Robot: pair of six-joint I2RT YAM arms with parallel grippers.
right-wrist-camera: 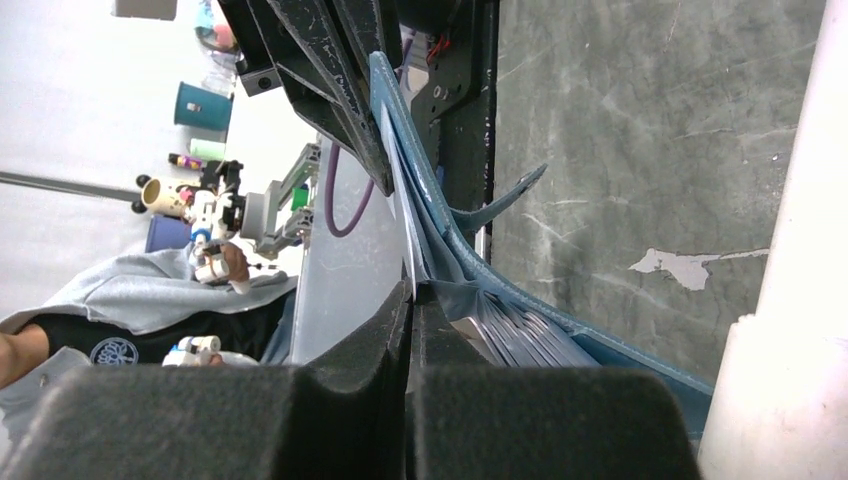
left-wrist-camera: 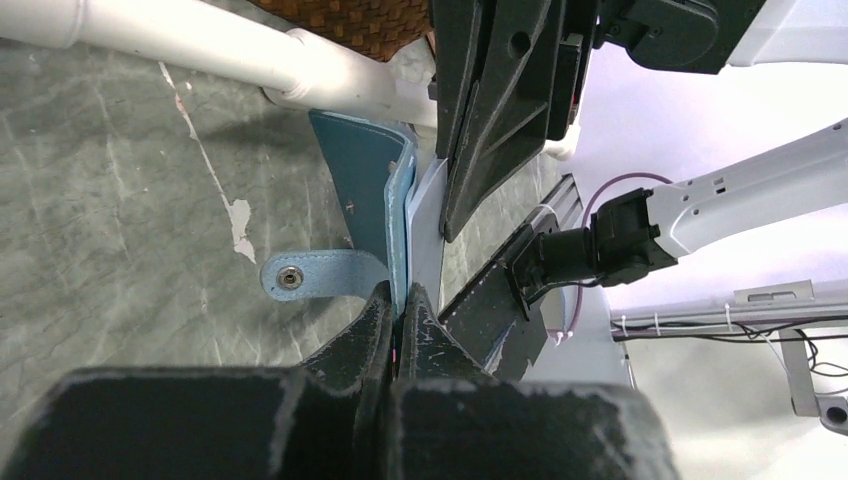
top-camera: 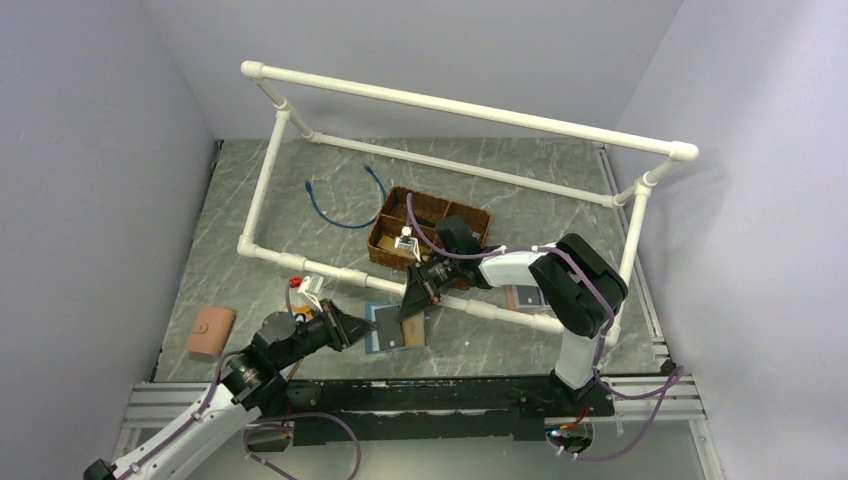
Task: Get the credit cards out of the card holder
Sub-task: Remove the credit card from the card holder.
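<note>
Slate-blue leather stands on edge near the front of the desk [top-camera: 480,190]. The card holder [left-wrist-camera: 365,190] is clamped along its near rim by the jaws of the left arm [top-camera: 290,345], which are pressed together on it. Its strap tab [left-wrist-camera: 305,275] juts out to one side. Whether its lower edge touches the desk cannot be told.

From the opposite side, the jaws of the right arm [top-camera: 520,265] are shut on a thin, pale-looking sheet that rises from a pocket. It is judged to be a credit card [left-wrist-camera: 424,215]. More cards [right-wrist-camera: 520,335] are seen fanned in the pockets just beside that pinch.

The extraction is judged to be at its start, with no card yet seen clear of the holder. A clean draw calls for the card to be pulled straight along the line of its pocket and away from the left arm's clamp, which should be held firm. The pull is best made slowly, since so thin an edge could slip from the pads or drag its neighbours with it. The white pipe frame [top-camera: 330,272], just behind, is to be avoided.

Farther back, a woven basket [top-camera: 430,235] and a blue cable [top-camera: 345,210] are seen. An orange-tan holder [top-camera: 210,332] lies well apart at the left.
</note>
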